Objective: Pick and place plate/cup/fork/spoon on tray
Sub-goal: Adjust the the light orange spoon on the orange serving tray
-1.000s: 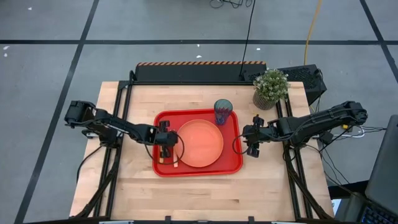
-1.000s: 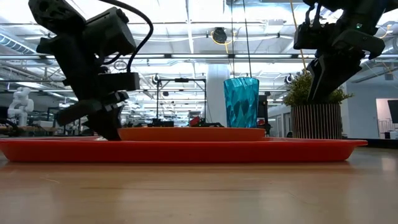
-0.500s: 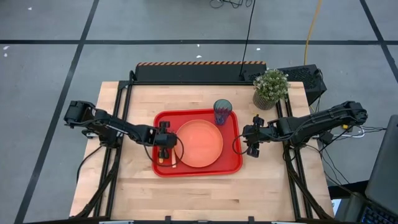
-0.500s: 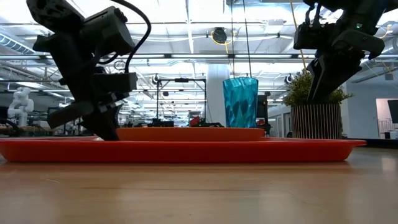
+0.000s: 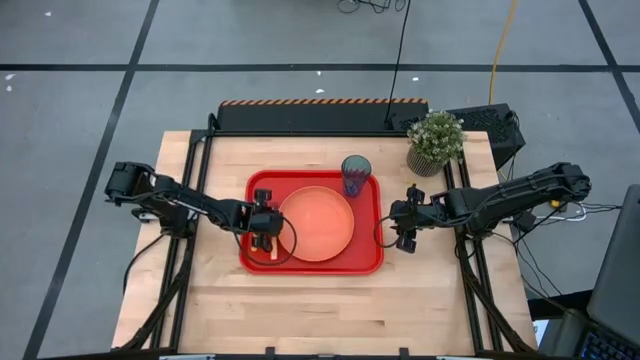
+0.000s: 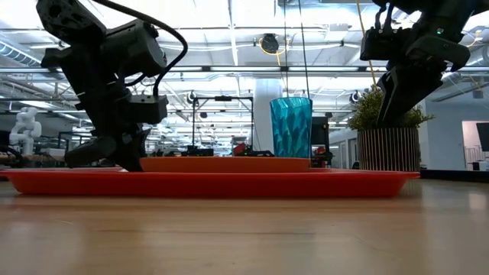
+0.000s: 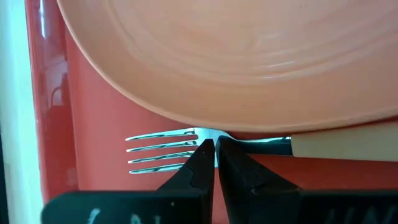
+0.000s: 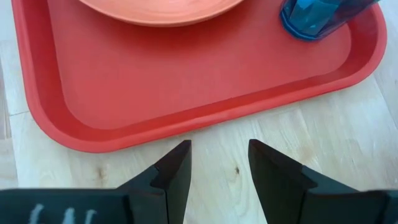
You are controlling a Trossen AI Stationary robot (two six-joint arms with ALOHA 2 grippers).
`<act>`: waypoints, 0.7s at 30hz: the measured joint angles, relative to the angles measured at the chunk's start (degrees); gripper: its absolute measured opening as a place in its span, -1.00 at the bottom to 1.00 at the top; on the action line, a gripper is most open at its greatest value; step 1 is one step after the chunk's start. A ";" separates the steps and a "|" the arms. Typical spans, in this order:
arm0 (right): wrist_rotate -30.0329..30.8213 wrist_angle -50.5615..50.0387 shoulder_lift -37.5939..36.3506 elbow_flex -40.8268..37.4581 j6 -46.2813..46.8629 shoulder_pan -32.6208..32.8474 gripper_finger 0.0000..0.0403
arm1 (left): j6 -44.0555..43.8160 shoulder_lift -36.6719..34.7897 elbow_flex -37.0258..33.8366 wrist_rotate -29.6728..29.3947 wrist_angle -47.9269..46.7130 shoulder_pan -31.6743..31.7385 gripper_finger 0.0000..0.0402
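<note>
The red tray (image 5: 365,255) lies mid-table. On it are the orange plate (image 5: 315,225) and, in its far right corner, the teal cup (image 5: 356,175), standing upright. The fork (image 7: 158,151) lies on the tray floor beside the plate's left rim, and its handle (image 7: 345,143) runs toward the near edge. I cannot make out the spoon. My left gripper (image 7: 216,146) is shut and low over the tray's left part (image 5: 266,236). My right gripper (image 8: 219,165) is open and empty, above the wood just right of the tray (image 5: 405,232). My left gripper stands with its shut fingertips (image 7: 204,152) on the fork's neck (image 7: 208,134), between tines and handle. It comes from above, slanting from the table's left. The fork lies flat on the tray floor, partly under the plate's rim.
A potted plant (image 5: 435,140) stands at the table's far right, near a black box (image 5: 490,125). Bare wood lies in front of the tray (image 5: 310,310) and to its left (image 5: 215,260).
The tray has slid toward the table's left and far edges, carrying the plate, cup and fork with it. My left gripper has gone the same way, staying shut and low on the tray. My right gripper has kept still.
</note>
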 joint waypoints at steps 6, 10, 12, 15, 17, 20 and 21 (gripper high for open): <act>0.00 0.02 0.00 0.00 0.17 0.00 -0.24 | 0.40 0.02 0.00 -1.64 0.17 0.00 -0.87; 0.00 0.02 0.00 0.00 0.20 0.00 -0.24 | -0.36 0.07 0.60 -2.29 -0.14 0.04 -0.87; 0.00 0.02 0.00 0.00 0.20 -0.01 -0.24 | -0.21 0.07 1.31 -2.40 -0.03 0.04 -0.87; 0.00 0.02 0.00 0.00 0.20 -0.02 -0.24 | -0.02 0.07 2.60 -2.94 -1.40 0.04 -0.87; 0.00 0.02 0.00 0.00 0.20 -0.01 -0.24 | 0.66 0.06 3.13 -3.10 -2.25 0.21 -0.87; -0.02 0.03 0.00 0.00 0.35 0.00 -0.24 | 1.06 0.04 3.48 -3.39 -2.92 0.44 -0.87; -0.07 0.02 0.00 0.00 0.47 0.00 -0.24 | 1.03 0.02 3.50 -3.53 -3.24 0.52 -0.87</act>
